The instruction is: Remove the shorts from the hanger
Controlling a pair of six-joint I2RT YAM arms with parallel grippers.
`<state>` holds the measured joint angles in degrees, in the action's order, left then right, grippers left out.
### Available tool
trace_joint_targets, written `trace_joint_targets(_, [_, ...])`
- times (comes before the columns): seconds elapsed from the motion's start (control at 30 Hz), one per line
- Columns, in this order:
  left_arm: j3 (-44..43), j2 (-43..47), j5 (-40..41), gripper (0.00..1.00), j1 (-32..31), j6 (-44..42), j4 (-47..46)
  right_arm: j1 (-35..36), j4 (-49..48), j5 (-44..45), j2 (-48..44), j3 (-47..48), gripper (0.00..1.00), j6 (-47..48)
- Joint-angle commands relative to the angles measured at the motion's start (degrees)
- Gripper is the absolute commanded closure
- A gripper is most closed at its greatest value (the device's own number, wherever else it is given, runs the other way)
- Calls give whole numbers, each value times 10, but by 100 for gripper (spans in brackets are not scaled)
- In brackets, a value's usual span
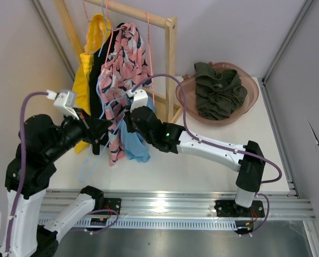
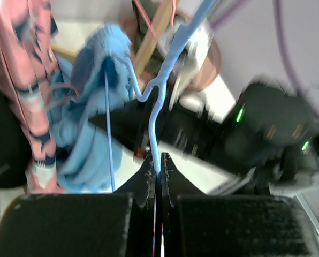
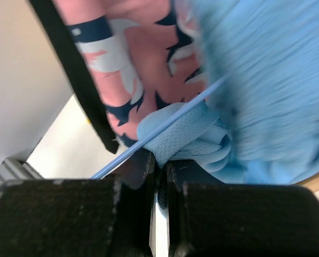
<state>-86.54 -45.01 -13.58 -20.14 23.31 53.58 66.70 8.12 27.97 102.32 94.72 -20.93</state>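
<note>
The white desk carries a wooden clothes rack hung with a pink patterned garment. Below that garment, at the rack's near side, hang the light blue shorts: thin mesh fabric, bunched and folded, with the blue wire hanger crossing them. The right hand is closed on a fold of the shorts. The left hand is clamped tight on the hanger's wire.

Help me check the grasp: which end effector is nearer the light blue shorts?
Right. The right end effector is pinching the light blue shorts; the left end effector is beside them, shut on the blue hanger.
</note>
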Motion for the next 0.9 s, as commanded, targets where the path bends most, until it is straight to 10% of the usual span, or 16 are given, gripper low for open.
trace_joint_targets(0.0, [83, 42, -56, 100, -11, 34, -23, -41, -13, -6, -4, 36, 100, 4])
trace_joint_targets(0.27, [242, 148, -96, 100, -34, 59, -48, -95, 3, -27, 19, 72, 100, 19])
trace_joint_targets(0.5, [44, 79, -12, 100, -84, 4, 5, -93, 13, -41, 5, 6, 100, -33])
trace_joint_targets(0.87, [-125, -38, 180, 100, -90, -74, 0, 148, 7, 26, -141, -197, 100, -44])
